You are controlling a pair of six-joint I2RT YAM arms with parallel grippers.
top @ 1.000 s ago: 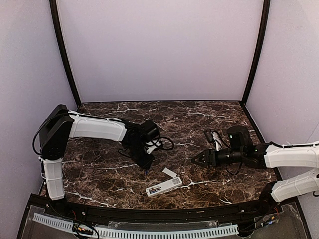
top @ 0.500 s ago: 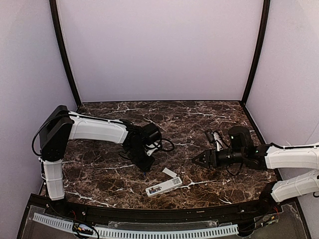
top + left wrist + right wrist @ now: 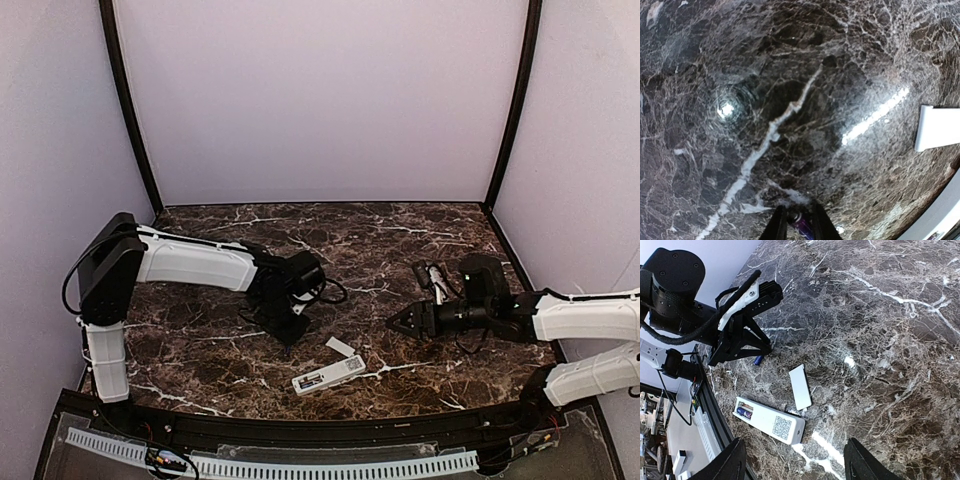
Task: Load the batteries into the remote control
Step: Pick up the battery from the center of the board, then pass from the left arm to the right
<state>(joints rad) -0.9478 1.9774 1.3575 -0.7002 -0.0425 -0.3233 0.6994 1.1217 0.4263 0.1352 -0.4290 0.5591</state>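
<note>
Lab booth: lilac walls (image 3: 320, 100), marble tabletop (image 3: 400, 240)

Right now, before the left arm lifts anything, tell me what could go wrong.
1. The battery sits only between the very tips of the left gripper; it could slip out or roll away on the lift.
2. The cover plate lies loose close beside the remote control; an arm bringing the battery over may knock it.
3. The right gripper is open and away from the remote control, so pushing a battery in may slide it.
</note>
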